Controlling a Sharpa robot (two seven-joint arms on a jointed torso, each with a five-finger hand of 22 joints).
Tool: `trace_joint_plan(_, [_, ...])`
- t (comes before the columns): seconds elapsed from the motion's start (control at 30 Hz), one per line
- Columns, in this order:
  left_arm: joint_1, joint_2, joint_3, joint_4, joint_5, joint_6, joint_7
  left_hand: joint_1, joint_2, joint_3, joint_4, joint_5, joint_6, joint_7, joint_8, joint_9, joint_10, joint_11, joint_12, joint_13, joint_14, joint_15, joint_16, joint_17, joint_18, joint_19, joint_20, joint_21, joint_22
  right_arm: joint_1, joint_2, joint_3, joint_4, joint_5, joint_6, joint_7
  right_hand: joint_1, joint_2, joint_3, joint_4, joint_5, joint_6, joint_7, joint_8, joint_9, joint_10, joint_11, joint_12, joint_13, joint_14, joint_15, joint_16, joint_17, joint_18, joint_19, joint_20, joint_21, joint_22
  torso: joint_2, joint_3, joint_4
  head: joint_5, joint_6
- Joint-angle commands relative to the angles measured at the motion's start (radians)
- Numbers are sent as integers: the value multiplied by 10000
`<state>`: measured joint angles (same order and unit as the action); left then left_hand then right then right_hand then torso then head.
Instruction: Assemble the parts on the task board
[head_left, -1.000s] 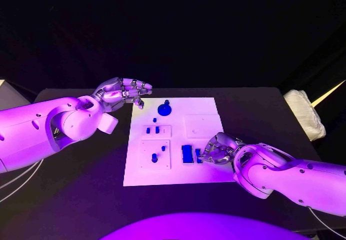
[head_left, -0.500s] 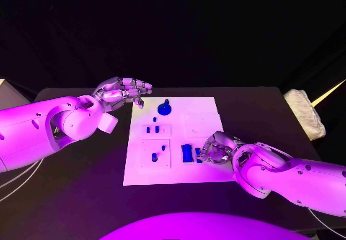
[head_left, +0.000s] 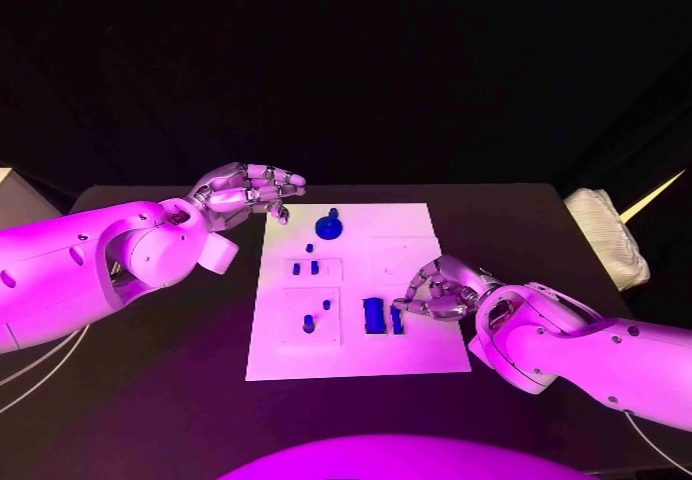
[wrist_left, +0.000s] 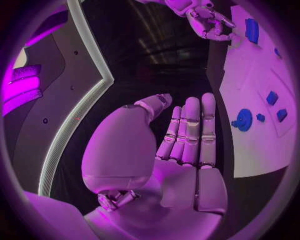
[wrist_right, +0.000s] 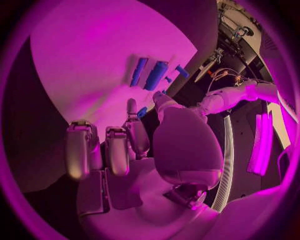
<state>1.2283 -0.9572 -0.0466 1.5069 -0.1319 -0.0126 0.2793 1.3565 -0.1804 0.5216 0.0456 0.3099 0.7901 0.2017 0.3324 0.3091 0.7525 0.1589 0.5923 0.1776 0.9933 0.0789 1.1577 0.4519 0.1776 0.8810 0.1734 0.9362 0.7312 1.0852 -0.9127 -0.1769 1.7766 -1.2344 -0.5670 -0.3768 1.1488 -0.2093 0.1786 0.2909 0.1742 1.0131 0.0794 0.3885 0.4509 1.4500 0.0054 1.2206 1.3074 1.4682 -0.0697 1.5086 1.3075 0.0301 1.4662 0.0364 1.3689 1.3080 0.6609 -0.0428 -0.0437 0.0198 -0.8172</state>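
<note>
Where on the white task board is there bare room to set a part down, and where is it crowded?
The task board is bare along its near strip, below the blue parts, and around its far right corner. It is crowded down the left column of parts and beside the right hand, over the board's right edge. The left hand hovers off the far left corner.

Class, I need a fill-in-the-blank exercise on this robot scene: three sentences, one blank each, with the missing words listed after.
1. The task board is a white plate lying on a table whose colour is ____.
2. The round blue part sits on the board's far end, nearest the robot's ____ hand.
3. The right hand is over the board's ____ edge, beside the long blue part.

Missing words: black; left; right
</note>
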Motion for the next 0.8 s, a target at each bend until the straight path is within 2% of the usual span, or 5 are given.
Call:
trace_joint_plan(0.03, [-2,121,-10,-161,118,-53,271,-28,63,69,15,16,-84,137,57,-15,-24,-27,38,-10,-79,4,60,-13,71,83,-4,-35,-12,155,38,22,-303,1603,-702,2040,8,203,-361,-7,-7,-234,68,-107,-9,-396,38,-820,809,661,96,-357,1297,259,292,95,-1132,1780,-165,-79,-12,0,127])
trace_joint_plan(0.27, [-56,623,-51,-860,548,-910,1066,-189,-101,-10,207,-58,13,27,271,9,447,-96,202,-126,-1198,55,-754,-458,39,-662,68,-802,-365,692,623,142,-2062,6259,-30,5555,2113,789,124,-345,-507,-1363,626,-487,-92,-3792,559,-6538,-2211,-1386,590,-4167,-2488,1497,-2509,537,-10026,-1381,-427,-166,-52,35,816])
trace_joint_plan(0.4, [-178,967,-56,-1308,890,-1396,1573,-146,-165,46,380,-387,198,-87,505,43,1056,-122,-258,-512,-2036,233,-2764,-1461,-23,-1469,307,-2261,-1177,840,1077,284,-3269,8083,639,6669,2840,592,960,-230,-879,-1736,846,-679,-307,-4276,945,-8434,-4679,-3727,1060,-8027,-5143,1526,-3591,950,-11928,-3118,-587,-162,-31,64,1218])
trace_joint_plan(0.77, [-728,2183,-51,-3032,1677,-2172,2610,72,-220,-14,651,-998,168,-221,-379,-603,2213,238,-4051,-1143,-1955,852,-8123,-2830,24,-1471,1099,-6713,-4346,923,2311,513,-6012,9902,1877,8115,2634,133,2535,-516,-930,-1407,1171,-1553,-967,-3834,1393,-11151,-10112,-4617,1789,-12413,-8162,1557,-4880,1826,-13083,-8077,-870,-58,135,119,1996])
trace_joint_plan(0.8, [-692,2105,-60,-2901,1142,-1705,1853,-4079,1804,-5216,-456,-3099,-7901,-2017,-3324,-3091,-7525,-1589,-5923,-1776,-9933,-789,-11577,-4519,-1776,-8810,-1734,-9362,-7312,928,2255,506,-5868,8858,1043,7100,-1523,2093,-1786,-2909,-1742,-10131,-794,-3885,-4509,-7072,-54,-12206,-13074,-7664,697,-15086,-13075,-301,-14662,-364,-13689,-13080,-785,-110,85,100,1816])
